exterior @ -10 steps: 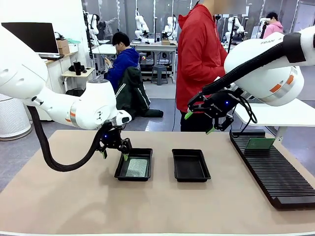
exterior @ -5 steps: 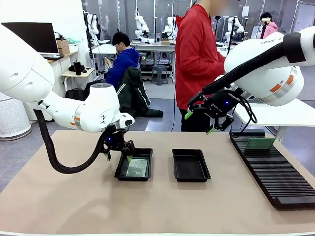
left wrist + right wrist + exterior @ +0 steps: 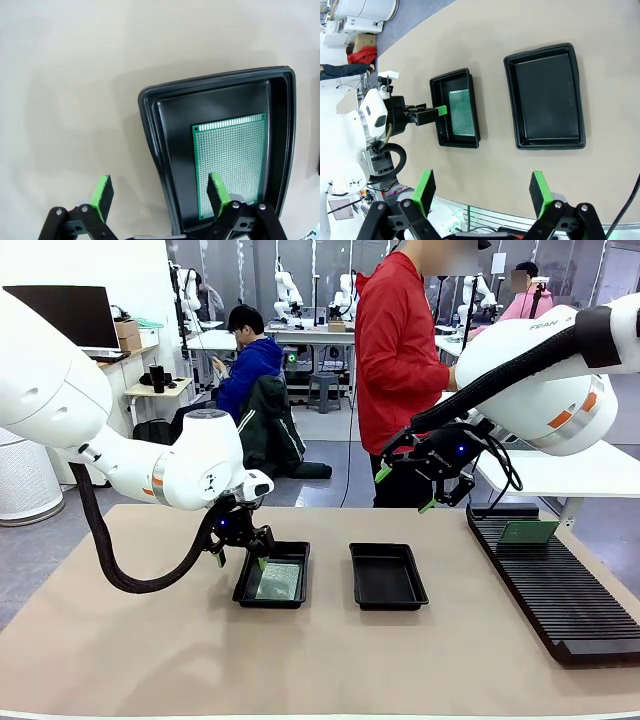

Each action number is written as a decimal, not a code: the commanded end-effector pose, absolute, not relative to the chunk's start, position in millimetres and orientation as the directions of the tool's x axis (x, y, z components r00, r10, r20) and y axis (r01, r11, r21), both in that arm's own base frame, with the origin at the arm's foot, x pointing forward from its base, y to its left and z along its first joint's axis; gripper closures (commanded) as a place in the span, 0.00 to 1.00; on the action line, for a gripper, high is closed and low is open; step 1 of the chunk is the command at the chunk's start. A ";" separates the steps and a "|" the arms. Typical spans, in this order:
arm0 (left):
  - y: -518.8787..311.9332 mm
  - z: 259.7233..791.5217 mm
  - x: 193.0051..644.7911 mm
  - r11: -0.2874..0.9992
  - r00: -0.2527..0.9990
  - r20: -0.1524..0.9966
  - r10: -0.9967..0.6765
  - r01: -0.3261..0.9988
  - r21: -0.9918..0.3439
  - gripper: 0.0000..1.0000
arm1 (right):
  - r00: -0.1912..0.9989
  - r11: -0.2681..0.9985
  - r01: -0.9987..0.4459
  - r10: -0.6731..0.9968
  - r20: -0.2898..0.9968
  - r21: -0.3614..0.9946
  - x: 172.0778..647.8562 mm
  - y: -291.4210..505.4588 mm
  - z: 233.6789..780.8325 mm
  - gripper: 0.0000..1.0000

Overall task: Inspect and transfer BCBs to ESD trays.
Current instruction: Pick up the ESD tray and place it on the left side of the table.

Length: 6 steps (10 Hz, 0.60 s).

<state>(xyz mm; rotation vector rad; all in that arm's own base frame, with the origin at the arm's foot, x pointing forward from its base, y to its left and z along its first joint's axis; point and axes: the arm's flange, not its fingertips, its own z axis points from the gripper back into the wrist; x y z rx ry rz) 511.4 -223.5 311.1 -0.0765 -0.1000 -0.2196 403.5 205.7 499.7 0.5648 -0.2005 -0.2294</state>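
**Board down, gripper to close:** A green circuit board lies flat on the floor of the left black tray. The left gripper, jaws wide and holding nothing, straddles one tray wall (one finger over the board's end, the other over the bare desk). The next step would likely be closing the jaws. The second tray sits empty just beside. The right gripper, also wide open and empty, hangs high near the slotted rack, where another board stands. A person in red stands at the far side.
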 end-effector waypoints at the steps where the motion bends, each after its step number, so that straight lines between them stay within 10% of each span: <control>1: -222.2 311.8 510.8 0.973 0.970 0.109 -0.216 0.224 -0.064 0.00 | 0.952 0.820 0.178 -0.284 0.117 0.544 406.1 208.0 499.5 0.00; 6: -224.1 310.0 510.8 0.974 0.972 0.103 -0.210 0.217 -0.063 0.00 | 0.952 0.820 0.178 -0.284 0.117 0.544 406.1 208.0 499.5 0.00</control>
